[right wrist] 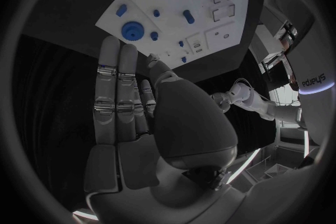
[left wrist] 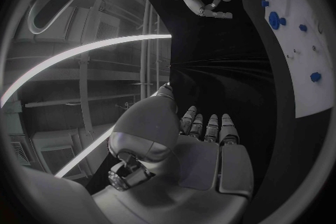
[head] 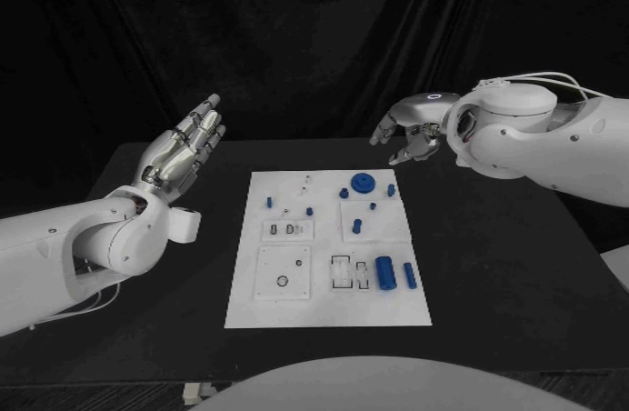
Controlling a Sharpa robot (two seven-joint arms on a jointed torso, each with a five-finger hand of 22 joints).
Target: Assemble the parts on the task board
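Item: white rectangular task board (head: 328, 313), flat at the middle of the black worktop (head: 498, 256), long axis running from the robot's body toward the far edge.

Parts on it: small blue plastic pieces. A round blue disc with a raised hub (head: 364, 185) sits at the board's far end, about 1 o'clock from board centre. A thick blue cylinder (head: 385, 272) and a thinner blue pin (head: 410, 275) lie near the right edge at about 4 o'clock, long axes parallel to the board's.

Left silver hand (head: 187, 149): raised off the worktop at 10 o'clock from the board, fingers straight and apart, holding nothing.

Right silver hand (head: 410, 134): hovering beyond the board's far right corner at 1 o'clock, fingers loosely curved, nothing in them.

Governing relation: the disc lies just below and inboard of the right hand, well apart from the left. Judged the right hand's reach.
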